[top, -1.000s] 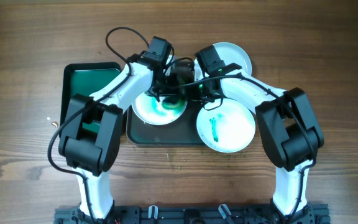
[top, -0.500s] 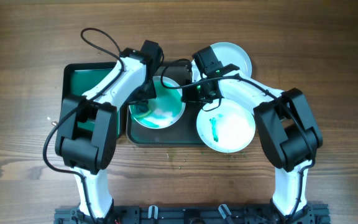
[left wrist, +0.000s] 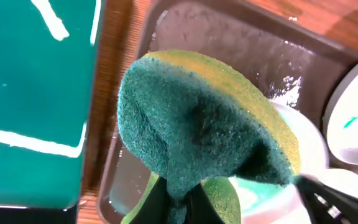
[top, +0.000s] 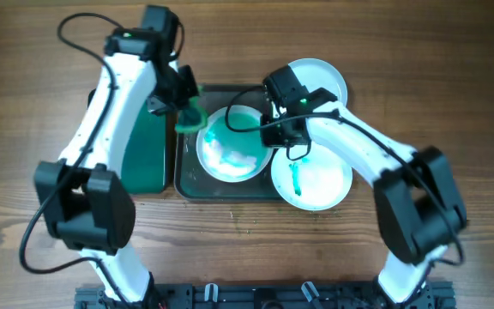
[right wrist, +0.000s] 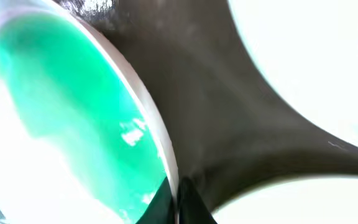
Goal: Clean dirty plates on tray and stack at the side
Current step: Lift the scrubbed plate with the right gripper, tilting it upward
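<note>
A white plate with teal smears (top: pixel 232 144) lies on the dark tray (top: pixel 187 176); its rim shows in the right wrist view (right wrist: pixel 148 118). My right gripper (top: pixel 280 130) is shut on that plate's right rim (right wrist: pixel 174 198). A second smeared plate (top: pixel 316 176) sits at the tray's right end and another smeared one (top: pixel 320 79) behind it. My left gripper (top: pixel 183 107) is shut on a green and yellow sponge (left wrist: pixel 204 124), held above the tray's left edge.
A smaller green tray (top: pixel 140 146) lies left of the dark tray, under my left arm; it also shows in the left wrist view (left wrist: pixel 30 93). Wet patches and foam sit on the dark tray floor (left wrist: pixel 229 43). Bare wood table lies all around.
My left gripper has lifted the sponge off the smeared plate and moved left and back, toward the green tray. The plate shifted slightly right. My right gripper keeps hold of its rim.
</note>
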`<action>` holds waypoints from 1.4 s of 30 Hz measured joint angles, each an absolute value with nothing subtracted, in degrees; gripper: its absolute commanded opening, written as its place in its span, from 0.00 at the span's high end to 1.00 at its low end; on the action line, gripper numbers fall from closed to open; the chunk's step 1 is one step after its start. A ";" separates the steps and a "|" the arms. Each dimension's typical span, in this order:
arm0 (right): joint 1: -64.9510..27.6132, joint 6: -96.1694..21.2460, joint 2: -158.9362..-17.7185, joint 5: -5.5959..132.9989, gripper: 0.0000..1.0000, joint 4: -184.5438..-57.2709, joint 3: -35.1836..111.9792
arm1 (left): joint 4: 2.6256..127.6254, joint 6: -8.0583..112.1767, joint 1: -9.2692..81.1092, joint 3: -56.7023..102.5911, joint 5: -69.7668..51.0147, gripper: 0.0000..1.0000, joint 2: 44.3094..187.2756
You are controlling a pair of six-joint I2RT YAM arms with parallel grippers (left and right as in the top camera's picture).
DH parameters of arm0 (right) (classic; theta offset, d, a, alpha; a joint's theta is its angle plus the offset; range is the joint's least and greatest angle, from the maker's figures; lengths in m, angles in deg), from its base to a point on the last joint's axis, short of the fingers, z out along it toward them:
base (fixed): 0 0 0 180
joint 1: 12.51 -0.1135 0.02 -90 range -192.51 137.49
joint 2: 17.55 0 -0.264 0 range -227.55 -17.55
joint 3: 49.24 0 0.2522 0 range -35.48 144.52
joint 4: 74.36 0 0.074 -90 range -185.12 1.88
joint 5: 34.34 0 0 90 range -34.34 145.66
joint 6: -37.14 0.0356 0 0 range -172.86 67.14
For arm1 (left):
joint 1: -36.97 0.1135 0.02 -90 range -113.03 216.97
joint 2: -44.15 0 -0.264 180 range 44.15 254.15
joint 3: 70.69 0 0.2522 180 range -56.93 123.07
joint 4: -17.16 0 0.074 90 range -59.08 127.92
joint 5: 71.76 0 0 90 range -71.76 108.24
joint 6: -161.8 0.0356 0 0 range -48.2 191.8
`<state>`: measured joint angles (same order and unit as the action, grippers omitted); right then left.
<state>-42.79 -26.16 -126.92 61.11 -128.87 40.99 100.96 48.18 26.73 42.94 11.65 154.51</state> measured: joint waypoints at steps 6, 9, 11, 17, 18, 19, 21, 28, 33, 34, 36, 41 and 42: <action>-46.90 -26.53 -119.22 44.96 0.96 -133.64 40.99 | 101.44 48.40 28.04 42.97 10.93 0.96 154.27; -49.83 -26.58 -116.03 36.06 0.96 -135.19 40.99 | 101.44 48.42 28.04 42.97 10.80 0.96 154.27; -52.21 -26.60 -114.24 29.66 0.96 -136.17 41.01 | 101.44 48.42 28.04 42.97 10.78 0.96 154.27; -59.36 -26.77 -112.77 11.85 0.96 -137.86 40.99 | 101.44 48.57 28.04 42.97 10.78 0.96 154.27; -60.27 -26.80 -112.77 9.70 0.96 -137.88 40.99 | 101.44 48.57 28.04 42.97 10.78 0.96 154.27; -61.24 -26.84 -112.77 7.89 0.96 -137.88 40.99 | 101.44 48.59 28.04 42.97 10.78 0.96 154.27; -63.38 -27.19 -112.77 2.99 0.95 -138.03 40.99 | 101.44 48.57 28.04 42.97 10.78 0.96 154.27; -71.18 -27.41 -112.77 -16.11 0.96 -138.08 40.99 | 101.44 48.59 28.04 42.97 10.75 0.96 154.27; -74.94 -30.07 -112.77 -25.35 0.96 -136.33 40.99 | 101.44 48.59 28.04 42.97 10.62 0.96 154.27; -75.38 -30.75 -112.77 -26.27 0.96 -135.69 40.99 | 101.44 48.59 28.04 42.97 10.62 0.96 154.27; -75.86 -32.19 -112.77 -27.80 0.96 -134.32 40.99 | 101.44 48.59 28.04 42.97 10.62 0.96 154.27; -75.86 -34.62 -112.77 -28.96 0.96 -132.46 40.99 | 101.42 48.59 28.04 42.97 10.62 0.96 154.27; -75.86 -34.97 -112.77 -29.07 0.96 -132.20 40.99 | 101.44 48.59 28.04 42.97 10.62 0.96 154.27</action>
